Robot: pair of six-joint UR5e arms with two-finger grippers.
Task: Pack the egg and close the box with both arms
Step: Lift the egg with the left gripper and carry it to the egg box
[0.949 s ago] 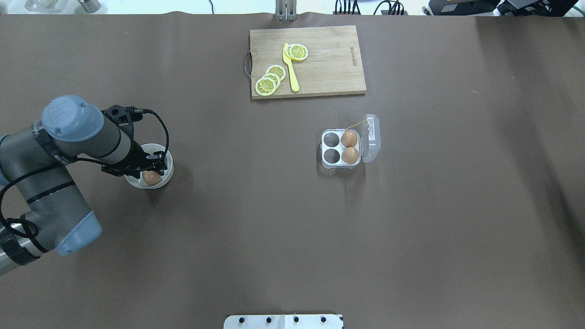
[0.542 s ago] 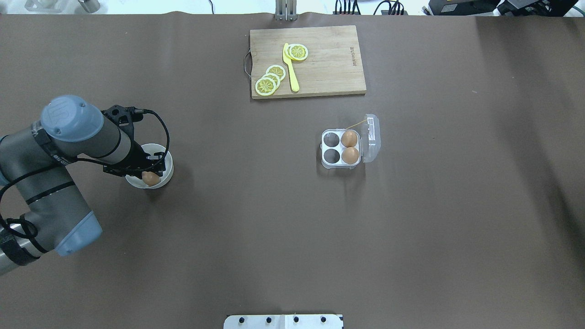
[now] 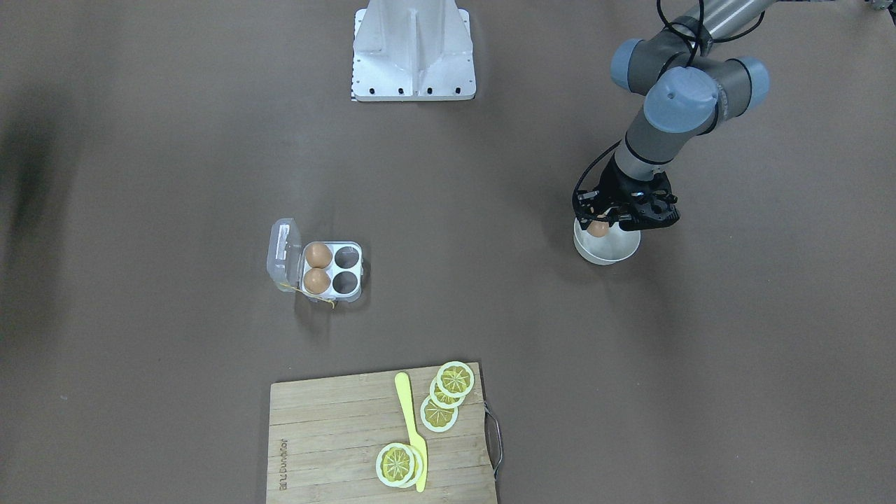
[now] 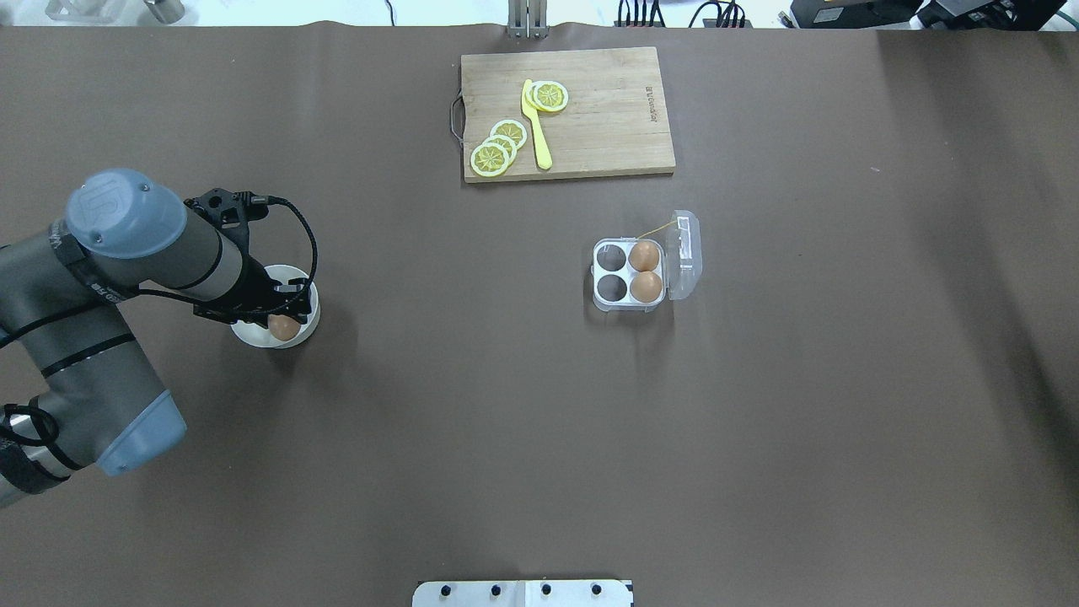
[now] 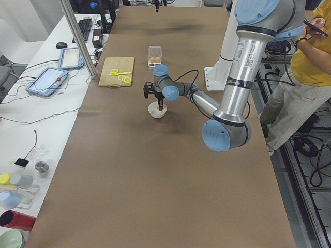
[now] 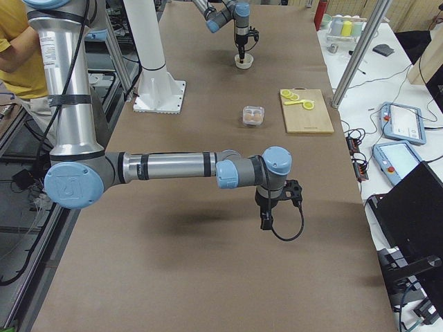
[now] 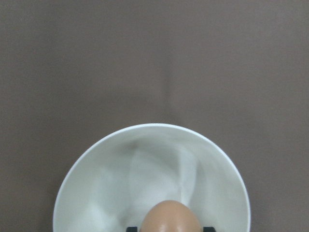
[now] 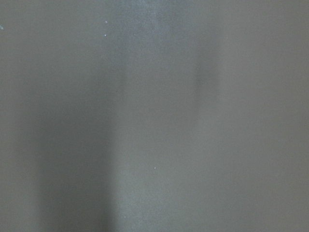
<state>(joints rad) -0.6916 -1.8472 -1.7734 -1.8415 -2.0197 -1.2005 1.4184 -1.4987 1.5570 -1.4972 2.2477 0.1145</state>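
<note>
My left gripper [image 4: 282, 325] is shut on the egg [image 4: 285, 327], a small orange-brown oval held just above a white bowl [image 4: 288, 271] on the table's left side. In the left wrist view the egg [image 7: 171, 218] fills the bottom centre over the bowl [image 7: 116, 183]. The front-facing view also shows the egg [image 3: 597, 228] held above that bowl [image 3: 609, 253]. The box [image 4: 609, 288], a clear four-cell carton, stands right of centre with its lid [image 4: 684, 251] open to the right and two brown eggs [image 4: 646, 271] in its right cells. My right gripper [image 6: 266, 221] shows in the exterior right view and at the top edge of the left view; I cannot tell if it is open or shut.
A wooden cutting board [image 4: 607, 126] with lemon slices [image 4: 497, 147] and a yellow knife [image 4: 536, 126] lies at the far middle. A white metal stand [image 3: 413, 49] sits at the robot's edge. A person [image 5: 310, 67] stands beside the table.
My left arm has risen a little with the egg held between its fingers, off the bowl's bottom. The box has not moved.
</note>
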